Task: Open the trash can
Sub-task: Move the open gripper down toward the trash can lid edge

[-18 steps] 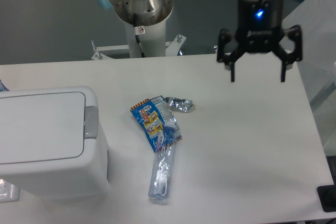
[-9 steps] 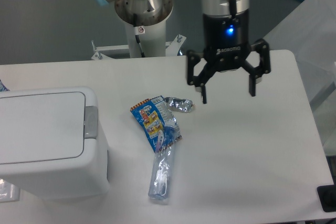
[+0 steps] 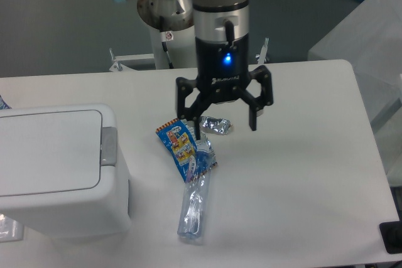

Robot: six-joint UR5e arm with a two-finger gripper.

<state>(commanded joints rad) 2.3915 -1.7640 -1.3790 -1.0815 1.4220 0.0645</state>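
Claw (image 3: 225, 131) spread wide, holding nothing, hanging over the crumpled foil (image 3: 215, 125) and the top of the snack wrapper (image 3: 183, 144). Trash can (image 3: 56, 167) well off to the claw's right on the counter (image 3: 301, 174), lid shut. Plastic bottle (image 3: 193, 205) lies below the claw.
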